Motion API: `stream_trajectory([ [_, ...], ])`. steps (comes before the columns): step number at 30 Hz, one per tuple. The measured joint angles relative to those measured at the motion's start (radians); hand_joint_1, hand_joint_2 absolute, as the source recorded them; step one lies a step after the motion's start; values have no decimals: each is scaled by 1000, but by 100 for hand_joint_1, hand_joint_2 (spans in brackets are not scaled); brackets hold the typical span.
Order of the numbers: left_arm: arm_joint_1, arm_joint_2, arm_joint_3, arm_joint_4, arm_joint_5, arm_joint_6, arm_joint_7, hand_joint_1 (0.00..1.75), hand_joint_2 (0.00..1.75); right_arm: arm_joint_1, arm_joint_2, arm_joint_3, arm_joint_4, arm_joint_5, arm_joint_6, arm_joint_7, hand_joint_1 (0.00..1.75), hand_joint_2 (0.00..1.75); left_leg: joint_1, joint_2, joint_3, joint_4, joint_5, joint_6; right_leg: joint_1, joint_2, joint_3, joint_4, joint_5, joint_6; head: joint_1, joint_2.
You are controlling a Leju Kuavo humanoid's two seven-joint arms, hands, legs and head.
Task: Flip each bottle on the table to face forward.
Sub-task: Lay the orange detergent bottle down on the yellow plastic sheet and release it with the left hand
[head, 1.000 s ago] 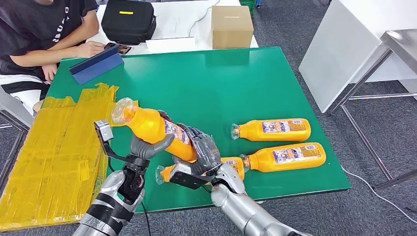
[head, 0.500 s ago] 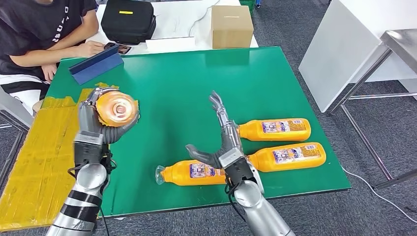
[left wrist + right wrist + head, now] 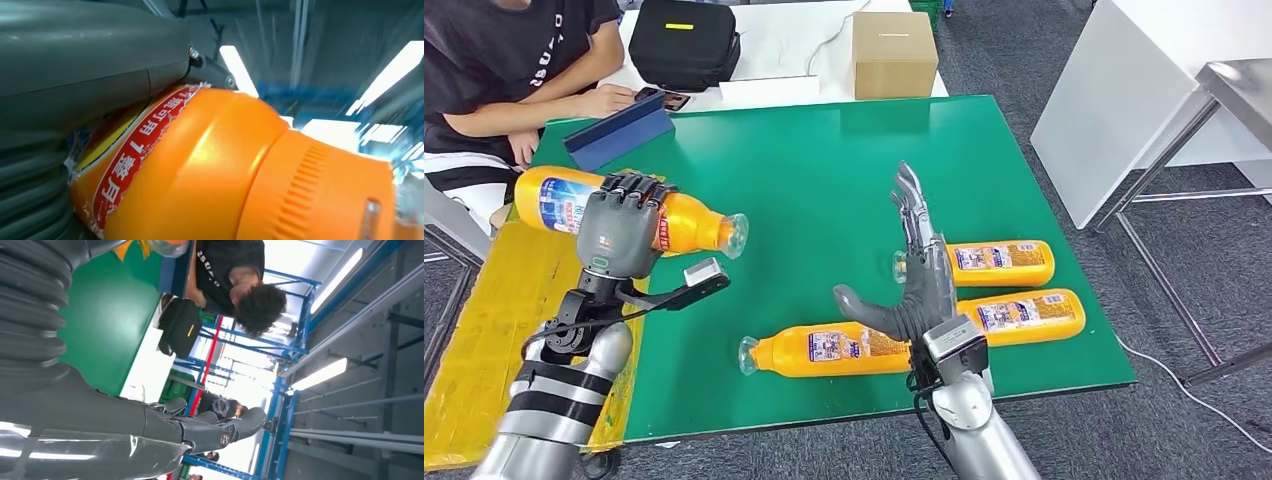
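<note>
We take the green table [image 3: 844, 160] as our landmark. Above its left edge, the left hand [image 3: 619, 235] grips an orange bottle [image 3: 624, 215] around the middle, lifted clear of the surface and lying roughly level, cap end toward the table's centre and base out over the yellow taped sheet [image 3: 484, 330] on the table. From the left wrist camera we see the same bottle's [image 3: 240, 170] ribbed orange neck and red-and-white label pressed against the grey hand [image 3: 75, 60].

The right hand [image 3: 914, 285] stands upright over the table's near right part, fingers straight and spread, thumb out to the side, holding nothing. Three more bottles lie flat on the table: one [image 3: 829, 353] along the near edge just left of that hand, cap pointing left; two on the right side, a farther one [image 3: 989, 263] and a nearer one [image 3: 1024, 315], parallel, caps toward the hand.

At the table's far left corner we note a blue folder [image 3: 619, 132] and a seated person [image 3: 504, 70].
</note>
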Motion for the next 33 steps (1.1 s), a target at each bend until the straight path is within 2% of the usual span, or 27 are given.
stream_trajectory([
  [4, -38, 30, 3, 96, -44, -11, 30, 175, 175, 6, -3, -12, -15, -4, 10, 9, 0, 175, 0, 0, 0, 0, 1, -1, 0, 1, 0, 0, 0, 0, 0, 0],
  [9, -91, 44, 2, 227, -106, -115, 118, 175, 175, 8, -3, -23, -22, 8, 19, 21, 0, 175, 0, -1, -1, 0, 0, -1, 0, 0, 0, 0, 0, 0, 0, 0],
  [15, -170, 46, 21, 465, -83, -166, 181, 175, 175, 12, -1, -27, -23, 41, 22, 39, 0, 175, 0, -1, -1, 0, 0, -1, 0, 0, 0, 0, 0, 0, 0, 0],
  [20, -198, 42, 53, 604, -29, -178, 187, 175, 175, 12, 1, -27, -22, 52, 22, 48, 0, 175, 0, 0, -1, 0, 0, -1, 0, 0, -1, 0, 0, 0, 0, 0],
  [26, -205, 35, 83, 684, -4, -179, 175, 175, 175, 11, 3, -27, -17, 57, 22, 50, 0, 175, 0, -1, -1, 0, 0, -1, 0, 0, -1, 0, 0, 0, 0, 0],
  [33, -213, 29, 94, 719, -3, -179, 173, 175, 175, 11, 3, -27, -14, 57, 22, 50, 0, 175, 0, -1, -1, 0, 0, -1, 0, 0, 0, 0, 0, 0, 0, 0],
])
